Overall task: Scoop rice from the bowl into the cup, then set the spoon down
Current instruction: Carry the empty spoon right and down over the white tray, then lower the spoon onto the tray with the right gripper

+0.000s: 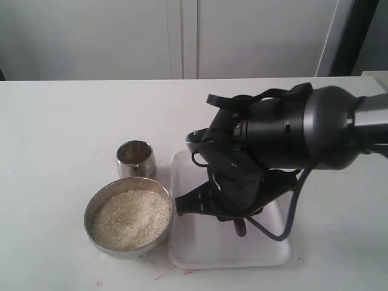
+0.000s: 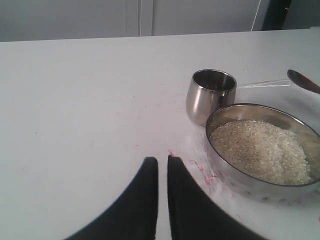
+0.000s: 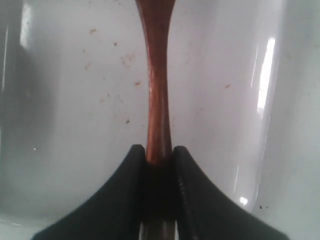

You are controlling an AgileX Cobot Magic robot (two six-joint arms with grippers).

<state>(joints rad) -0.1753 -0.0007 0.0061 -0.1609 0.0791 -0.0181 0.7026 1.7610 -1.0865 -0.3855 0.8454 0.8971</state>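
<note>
My right gripper (image 3: 159,150) is clamped on the slim handle of the spoon (image 3: 157,90), low over the white tray (image 1: 200,257) just beside the bowl (image 1: 89,221). My left gripper (image 2: 162,161) is partly open and empty, above the table (image 2: 75,100). The rice (image 1: 130,218) lies heaped in the bowl, and the cup (image 1: 136,159) stands close against its rim. The handle looks smooth, so I think the spoon may twist between my pads when the scoop digs in. The cup is narrow: a careless pour would scatter grains, and a nudge could tip it.
</note>
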